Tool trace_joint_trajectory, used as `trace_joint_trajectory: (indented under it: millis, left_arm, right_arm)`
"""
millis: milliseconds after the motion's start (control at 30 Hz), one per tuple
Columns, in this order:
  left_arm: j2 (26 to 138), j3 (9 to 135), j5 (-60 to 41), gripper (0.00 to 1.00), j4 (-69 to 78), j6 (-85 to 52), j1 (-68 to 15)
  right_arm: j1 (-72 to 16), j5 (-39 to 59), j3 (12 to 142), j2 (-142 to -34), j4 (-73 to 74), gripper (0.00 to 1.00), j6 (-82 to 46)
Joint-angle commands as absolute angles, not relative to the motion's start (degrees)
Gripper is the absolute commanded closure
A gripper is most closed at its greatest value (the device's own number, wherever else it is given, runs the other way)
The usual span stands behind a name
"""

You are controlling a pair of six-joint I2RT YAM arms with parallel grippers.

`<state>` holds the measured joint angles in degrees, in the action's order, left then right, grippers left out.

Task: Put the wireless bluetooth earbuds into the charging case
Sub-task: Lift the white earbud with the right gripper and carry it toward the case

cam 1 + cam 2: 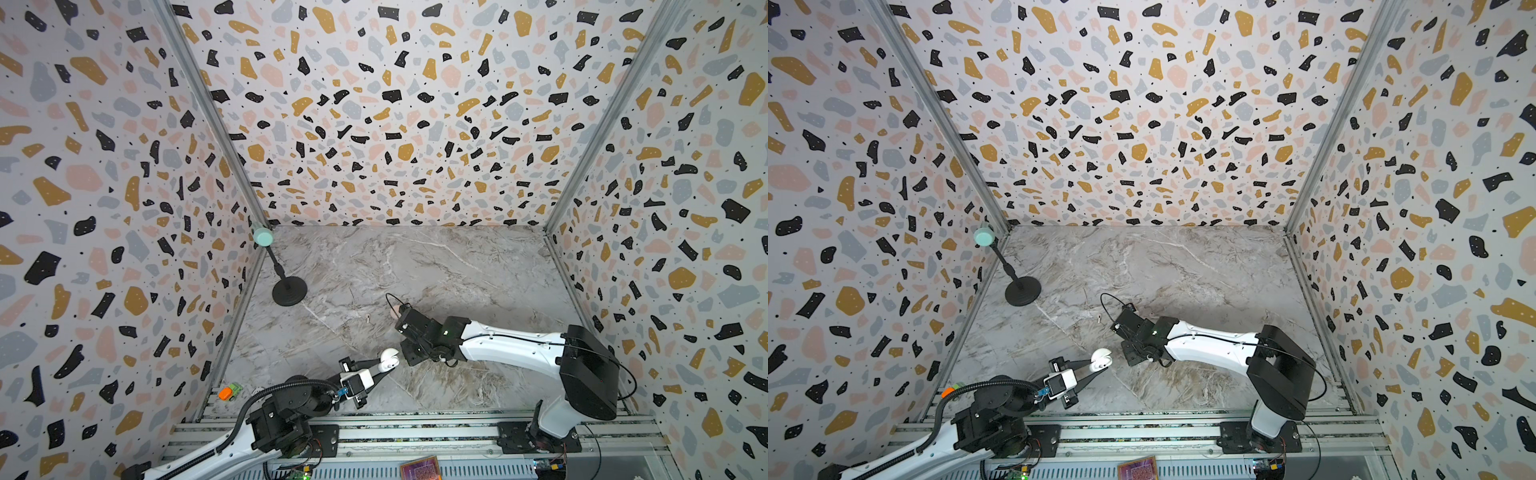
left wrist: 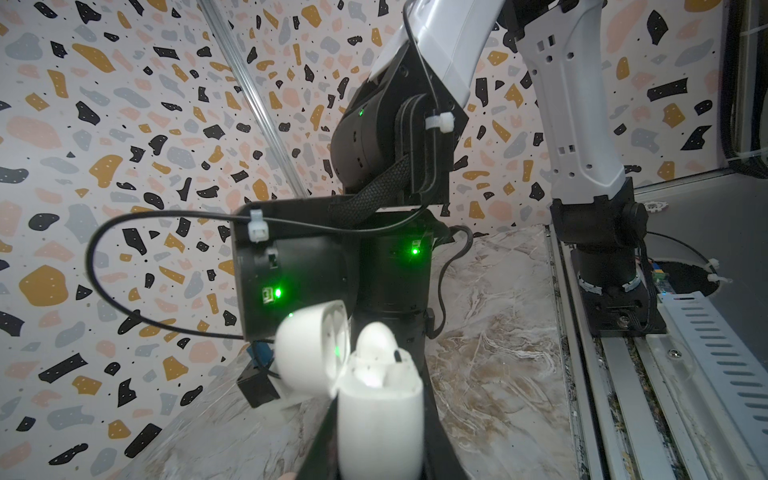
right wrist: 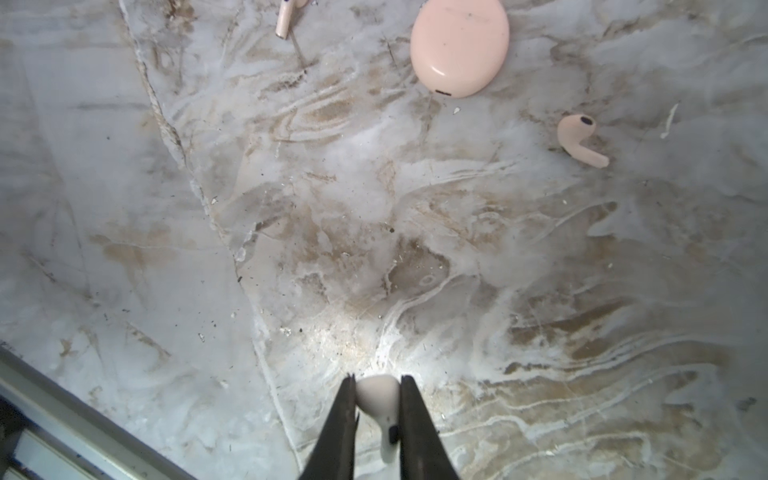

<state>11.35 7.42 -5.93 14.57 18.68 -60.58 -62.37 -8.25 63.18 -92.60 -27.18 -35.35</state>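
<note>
Over veined marble (image 3: 291, 208), left fingers (image 2: 438, 440) clamp a rounded white case (image 2: 378, 419), right fingers (image 3: 415, 428) a stemmed earbud (image 3: 376, 397).

Pink earbud (image 3: 286, 18) half beyond the right wrist view's edge

terrazzo-patterned walls (image 1: 374, 104), grey marble tabletop (image 1: 457, 270), aluminium corner rails (image 1: 213, 108)

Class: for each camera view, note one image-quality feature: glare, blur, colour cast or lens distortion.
Both top views: the wide-angle lens splays the walls outward. Left wrist view: the open white case is close and soft, with a green LED glow tinting it. Right wrist view: there is a glare patch on the marble table, and the white earbud in the right gripper is blurred.
</note>
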Motion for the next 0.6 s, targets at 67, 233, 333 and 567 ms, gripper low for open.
trace_joint_trajectory:
  millis: [67,233,333,567]
  left_arm:
    - [12.1,7.2,-5.8,1.00,16.9,18.4,-61.0]
    - [12.5,7.3,-5.7,1.00,17.1,18.2,-61.0]
    - [12.5,7.3,-5.3,1.00,17.3,18.0,-61.0]
    - [12.8,7.0,-4.2,1.00,17.6,17.6,-61.0]
  right_arm:
    - [-62.1,-10.5,61.2,-86.4,-25.3,0.89,-36.0]
    - [-62.1,-11.3,59.1,-81.7,-23.7,0.90,-36.0]
    - [-62.0,-11.5,58.1,-79.6,-22.7,0.90,-35.8]
    - [-62.0,-11.3,56.7,-76.0,-21.0,0.90,-35.7]
